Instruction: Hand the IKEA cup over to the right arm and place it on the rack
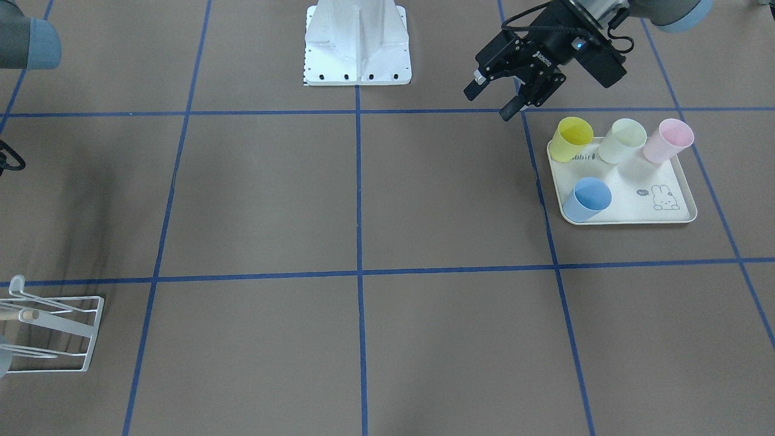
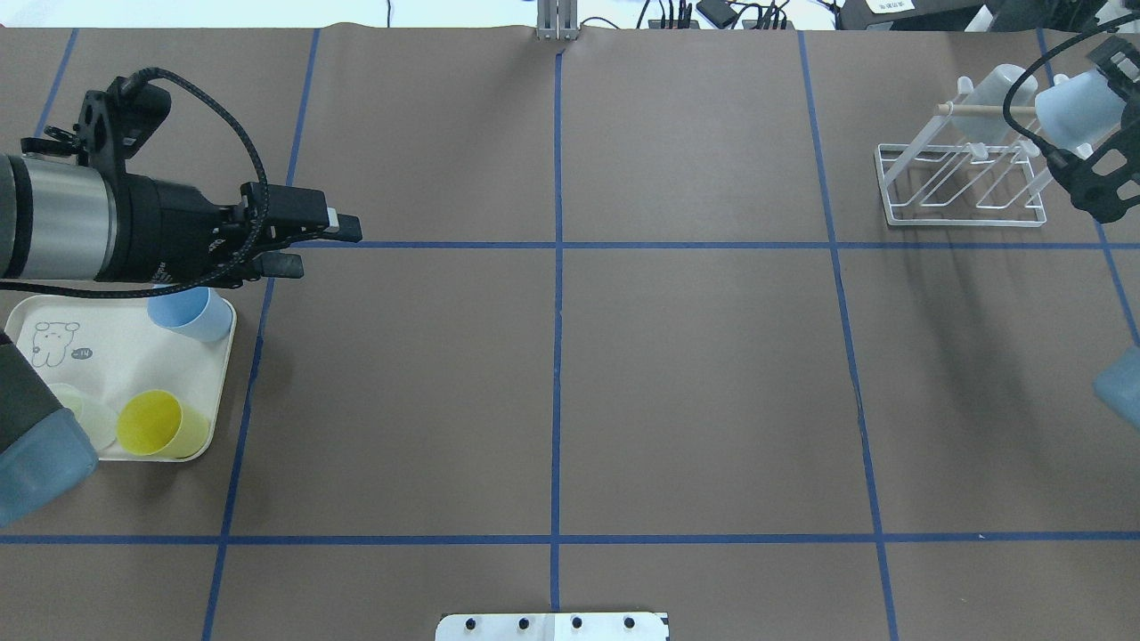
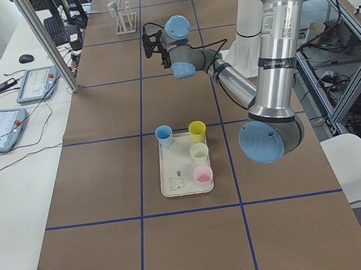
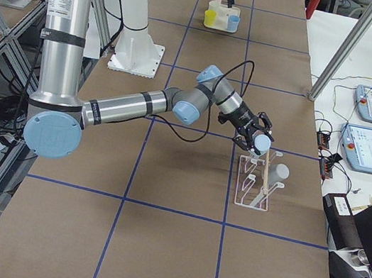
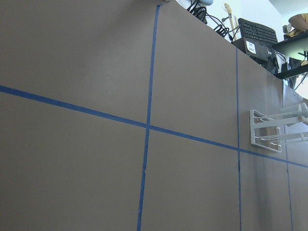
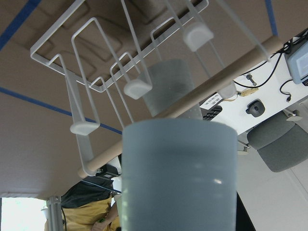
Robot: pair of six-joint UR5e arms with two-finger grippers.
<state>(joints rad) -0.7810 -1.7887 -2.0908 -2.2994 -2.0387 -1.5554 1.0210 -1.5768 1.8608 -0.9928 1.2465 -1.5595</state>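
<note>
The right gripper (image 4: pixel 257 134) is clamping a pale blue IKEA cup (image 2: pixel 1076 109), holding it over the white wire rack (image 2: pixel 962 209) at the far right of the table (image 2: pixel 695 401). Another pale cup (image 2: pixel 996 89) is hanging by the rack's wooden dowel (image 2: pixel 975 109). The left gripper (image 1: pixel 490 103) is hovering with its jaws apart and empty beside the rabbit-printed tray (image 1: pixel 678 215) on the left. The tray is carrying a yellow cup (image 1: pixel 572 138), a green cup (image 1: pixel 623 140), a pink cup (image 1: pixel 666 140) and a blue cup (image 1: pixel 586 200).

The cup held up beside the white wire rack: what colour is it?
The cup is pale blue, clearest in the right wrist-mounted view.
</note>
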